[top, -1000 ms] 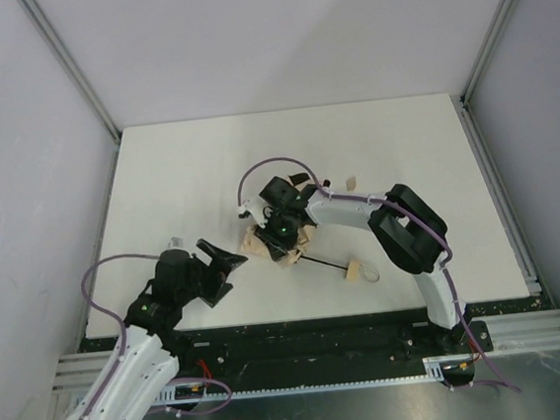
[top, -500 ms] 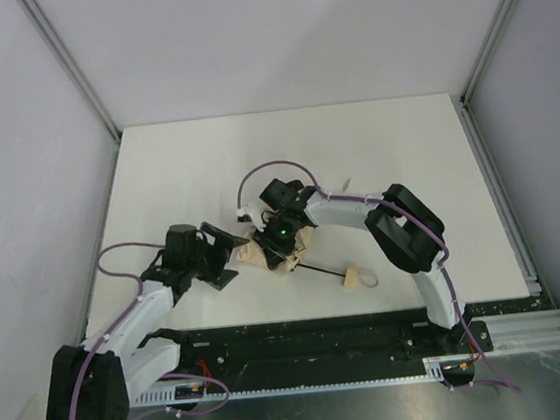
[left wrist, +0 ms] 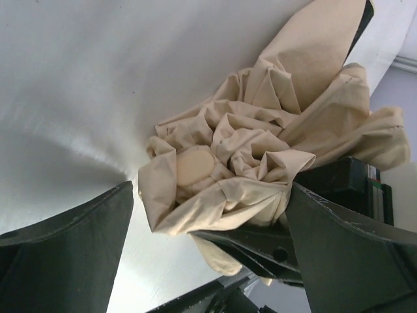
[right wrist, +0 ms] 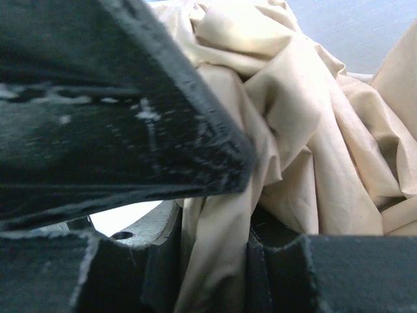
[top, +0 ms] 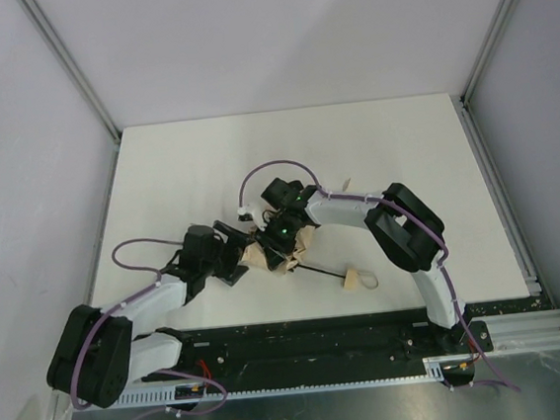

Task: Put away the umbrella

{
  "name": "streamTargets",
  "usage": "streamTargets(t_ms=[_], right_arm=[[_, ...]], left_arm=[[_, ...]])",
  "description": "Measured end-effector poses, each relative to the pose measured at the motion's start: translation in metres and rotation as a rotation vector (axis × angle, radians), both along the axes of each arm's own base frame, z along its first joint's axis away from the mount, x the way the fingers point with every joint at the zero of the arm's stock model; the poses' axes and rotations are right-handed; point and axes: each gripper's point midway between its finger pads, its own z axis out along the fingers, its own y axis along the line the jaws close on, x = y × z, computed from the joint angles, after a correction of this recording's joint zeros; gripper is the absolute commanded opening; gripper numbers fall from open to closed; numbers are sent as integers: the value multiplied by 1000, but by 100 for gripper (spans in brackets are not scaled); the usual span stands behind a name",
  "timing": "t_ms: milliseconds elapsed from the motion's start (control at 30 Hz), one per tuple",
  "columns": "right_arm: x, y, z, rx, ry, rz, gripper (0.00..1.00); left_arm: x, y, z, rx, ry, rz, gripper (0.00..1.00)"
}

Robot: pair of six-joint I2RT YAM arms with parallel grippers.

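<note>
The right fingers (right wrist: 130, 98) clamp only loose folds of the umbrella (left wrist: 241, 163) and the left fingers (left wrist: 65, 248) stand wide apart flanking it, so closing may pinch cloth alone and spill the bundle.

beige cloth on the umbrella (left wrist: 247, 150), matt, heavily creased. table (left wrist: 71, 72) white, smooth, soft sheen. left gripper (left wrist: 208, 189) and right gripper (right wrist: 260, 208) black matt plastic, the right one scuffed, grainy. arm shells (top: 344, 207) at 3 o'clock of cloth: glossy white plastic.
</note>
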Motion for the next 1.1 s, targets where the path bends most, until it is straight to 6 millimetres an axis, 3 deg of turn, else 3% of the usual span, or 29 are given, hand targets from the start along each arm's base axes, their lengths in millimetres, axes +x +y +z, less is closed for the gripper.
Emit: streamTargets(t_ms=[200,300,467,700,933,1033,1100], right_arm=[[0,0,1,5,14,-10,0],[1,-3,1,8,30,-22,0],[2,-4,0,5,30,-24,0],[3,-3,1,-19,5,-42,3],[1,-1,2,-36,-42,-72,51],[-4,2,7,-45,-63,-90,67],[-8,3,10,-58,-86,-104,73]], left_arm=[[8,-2,-8,12,-18,25,97],[14,-5,-10,19,-45,32,90],[27,-11,-16,51,-107,54,59],[28,-9,-22,82,-159,65,16],[25,-6,-20,110,-196,47,1],[24,-6,-20,120,-204,37,0],[24,-6,-20,122,-205,33,0]])
